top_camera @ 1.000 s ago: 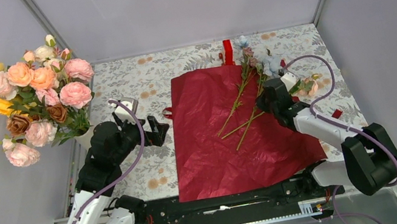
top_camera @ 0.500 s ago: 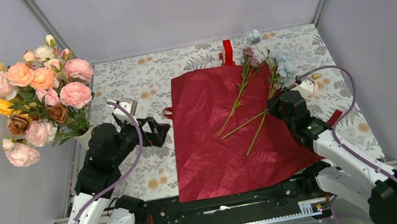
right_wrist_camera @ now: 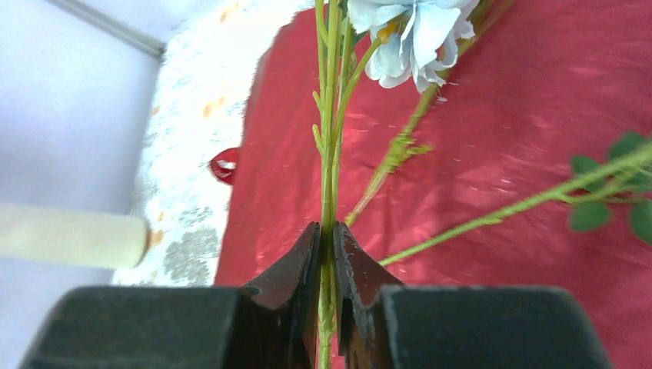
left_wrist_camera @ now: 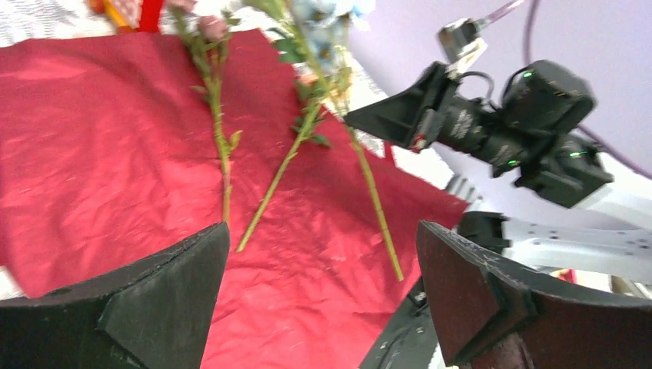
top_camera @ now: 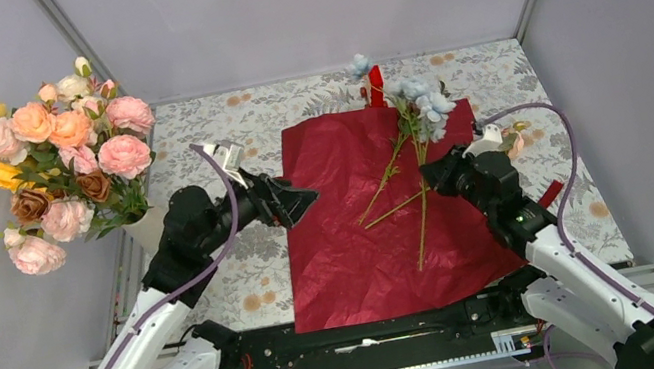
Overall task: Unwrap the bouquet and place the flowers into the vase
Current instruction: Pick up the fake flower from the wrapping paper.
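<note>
The right claw [top_camera: 433, 176] is turning the pale blue flowers [top_camera: 421, 105]. A moment ago their stems were slanting across the dark red paper [top_camera: 355, 251]. Now they are pointing straight at its near edge. The left claw [top_camera: 297, 200] is also moving in, from the bare bench [top_camera: 221, 127] to the left edge of the paper.

The right claw is squeezing nearly shut on the thin green stems [right_wrist_camera: 329, 154]. The wrist view is showing them pinched right between the two fingers, with a blue bloom sticking out past them. I cannot tell if the bottom tip is touching the paper. The left claw is standing wide open, holding nothing, and facing the flowers.

The paper is lying spread flat, so the unwrapping is looking done. The other flowers [top_camera: 391, 168] are lying loose on the paper, just beside the held ones. The red ribbon [top_camera: 375, 87] is sitting at the paper's far edge. The white vase [top_camera: 147, 231] is waiting at the left edge of the bench, under the big rose bunch [top_camera: 59, 156], well apart from the blue flowers.

So I am thinking the first flowers are starting their trip to the vase. The vase is on the left arm's side, so the right claw may be getting ready to pass the stems over. Such thin stems could be slipping or twisting on the way.
</note>
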`<control>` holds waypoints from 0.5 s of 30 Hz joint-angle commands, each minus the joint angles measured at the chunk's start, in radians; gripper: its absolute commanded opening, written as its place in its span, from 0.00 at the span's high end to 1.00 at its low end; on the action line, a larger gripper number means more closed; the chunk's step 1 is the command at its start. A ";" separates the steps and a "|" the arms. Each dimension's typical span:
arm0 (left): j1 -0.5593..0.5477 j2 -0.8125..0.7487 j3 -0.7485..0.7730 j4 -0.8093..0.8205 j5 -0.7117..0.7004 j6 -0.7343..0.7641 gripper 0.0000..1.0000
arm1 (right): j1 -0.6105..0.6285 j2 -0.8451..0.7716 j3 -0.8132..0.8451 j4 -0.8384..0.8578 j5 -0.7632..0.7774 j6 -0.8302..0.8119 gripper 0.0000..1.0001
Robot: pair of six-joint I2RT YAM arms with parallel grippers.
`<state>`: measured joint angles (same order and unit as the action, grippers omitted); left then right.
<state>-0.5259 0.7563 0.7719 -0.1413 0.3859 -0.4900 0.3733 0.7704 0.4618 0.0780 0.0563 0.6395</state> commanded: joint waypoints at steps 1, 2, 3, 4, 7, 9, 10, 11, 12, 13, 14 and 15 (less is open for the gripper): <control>-0.068 0.036 -0.010 0.281 0.039 -0.151 0.02 | 0.049 0.001 -0.019 0.227 -0.143 -0.003 1.00; -0.085 0.046 -0.017 0.313 0.034 -0.170 0.02 | 0.073 0.009 -0.022 0.254 -0.133 -0.004 1.00; -0.100 0.058 -0.023 0.344 0.033 -0.186 0.02 | 0.098 0.020 -0.023 0.276 -0.121 -0.012 1.00; -0.115 0.071 -0.026 0.369 0.032 -0.200 0.02 | 0.125 0.029 -0.021 0.297 -0.108 -0.017 1.00; -0.154 0.108 -0.026 0.411 0.026 -0.226 0.02 | 0.212 0.055 -0.010 0.382 -0.080 -0.033 1.00; -0.178 0.128 -0.026 0.426 0.019 -0.239 0.02 | 0.264 0.061 0.005 0.420 -0.063 -0.048 1.00; -0.185 0.135 -0.028 0.432 0.014 -0.242 0.03 | 0.287 0.061 0.011 0.432 -0.063 -0.056 1.00; -0.190 0.140 -0.028 0.435 0.006 -0.244 0.03 | 0.310 0.058 0.016 0.444 -0.053 -0.064 1.00; -0.194 0.142 -0.030 0.436 -0.002 -0.246 0.03 | 0.331 0.055 0.019 0.458 -0.035 -0.073 1.00; -0.196 0.145 -0.034 0.441 -0.013 -0.250 0.03 | 0.355 0.051 0.022 0.471 -0.024 -0.081 1.00; -0.197 0.147 -0.037 0.446 -0.019 -0.255 0.03 | 0.369 0.049 0.023 0.485 -0.020 -0.086 1.00; -0.199 0.150 -0.043 0.456 -0.024 -0.264 0.03 | 0.383 0.048 0.024 0.497 -0.019 -0.088 1.00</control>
<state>-0.7162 0.9054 0.7422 0.1967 0.3870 -0.7155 0.6987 0.8349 0.4419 0.4221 -0.0078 0.5995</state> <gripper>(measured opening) 0.977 0.145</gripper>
